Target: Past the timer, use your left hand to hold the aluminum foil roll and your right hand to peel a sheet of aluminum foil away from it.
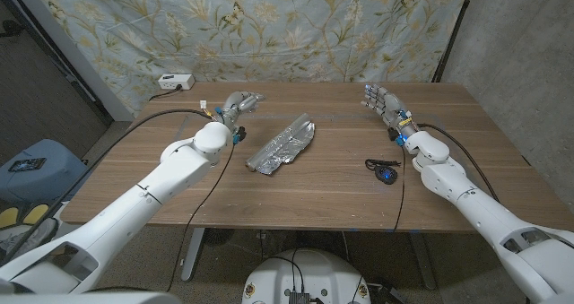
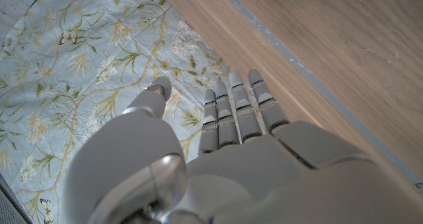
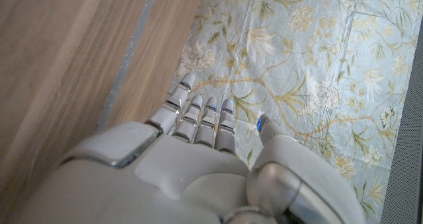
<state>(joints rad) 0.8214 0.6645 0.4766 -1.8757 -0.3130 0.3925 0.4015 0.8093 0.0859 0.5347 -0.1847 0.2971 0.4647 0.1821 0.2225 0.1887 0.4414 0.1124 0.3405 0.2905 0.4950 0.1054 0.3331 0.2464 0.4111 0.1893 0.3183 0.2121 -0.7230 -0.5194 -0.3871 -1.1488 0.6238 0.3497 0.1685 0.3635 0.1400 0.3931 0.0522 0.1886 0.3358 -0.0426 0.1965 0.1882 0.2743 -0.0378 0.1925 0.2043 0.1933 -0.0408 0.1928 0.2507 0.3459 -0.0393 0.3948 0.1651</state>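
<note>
The aluminum foil roll point(image 1: 283, 143) lies at the middle of the wooden table point(image 1: 323, 196), a crinkled silver sheet loosely wrapped around it, angled from near left to far right. My left hand point(image 1: 238, 105) hovers at the far left of the table, to the left of the foil and apart from it, fingers straight and empty point(image 2: 231, 145). My right hand point(image 1: 384, 102) is up at the far right, well away from the foil, fingers extended and holding nothing point(image 3: 198, 151). A small black timer point(image 1: 384, 170) with a blue part lies near my right forearm.
A white power strip point(image 1: 175, 81) sits at the table's far left corner, with a cable running off it. A floral cloth point(image 1: 296, 26) hangs behind the table. A blue bin point(image 1: 27, 165) stands on the floor to the left.
</note>
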